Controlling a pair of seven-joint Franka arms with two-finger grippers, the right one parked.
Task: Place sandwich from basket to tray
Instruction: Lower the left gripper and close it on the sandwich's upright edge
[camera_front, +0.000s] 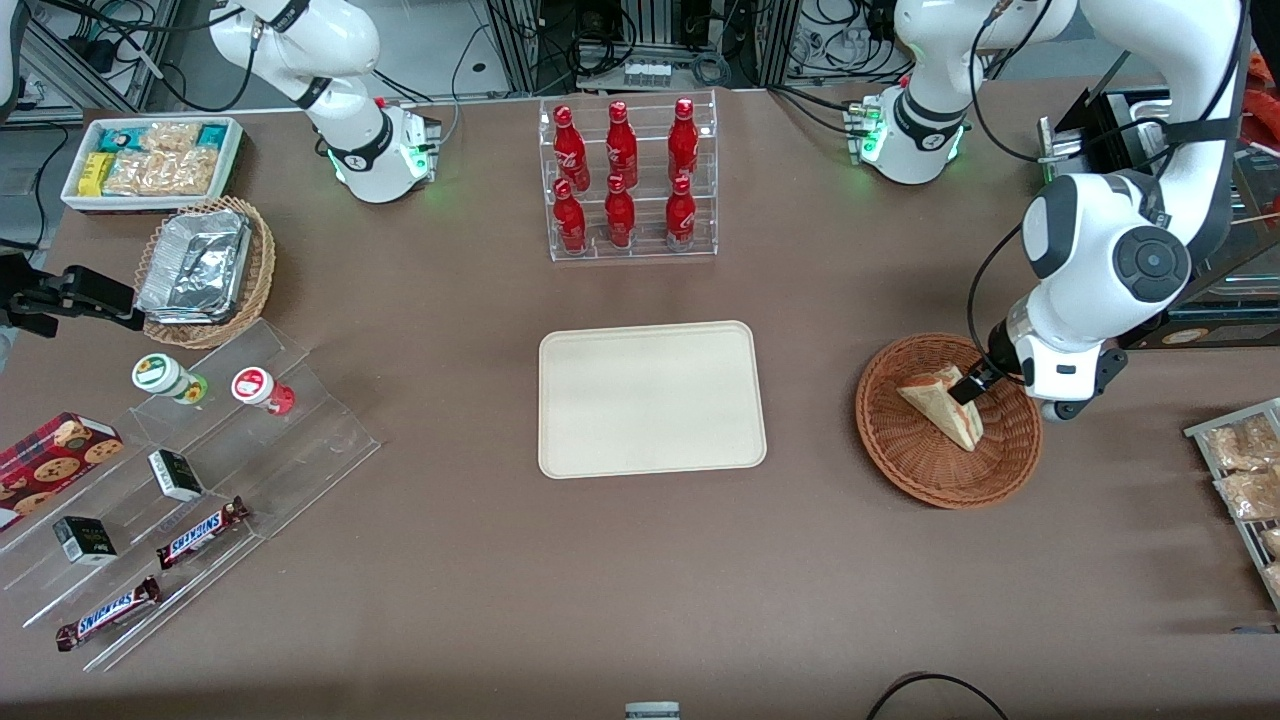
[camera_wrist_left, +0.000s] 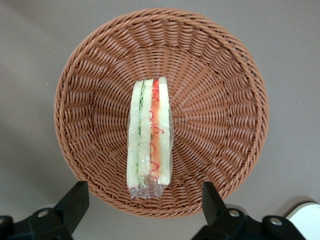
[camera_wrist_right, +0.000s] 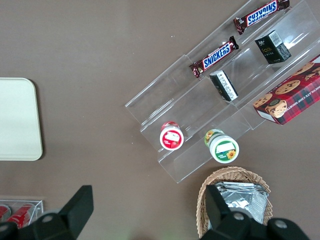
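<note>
Over the round basket (camera_front: 947, 420) at the right of the front view, the working arm bends down from its base at the upper right, elbow high, wrist pointing at the table. Its gripper (camera_wrist_left: 142, 205) hangs above the basket with fingers (camera_wrist_left: 75, 202) spread wide apart, holding nothing. One sandwich (camera_wrist_left: 149, 137) lies in the basket on its side, its red and green layers facing up toward the wrist camera. One cream tray (camera_front: 651, 398) sits at the centre of the front view, well apart from the basket. Six red bottles (camera_front: 620, 175) stand in a clear rack above the tray in the frame, three to a row.
</note>
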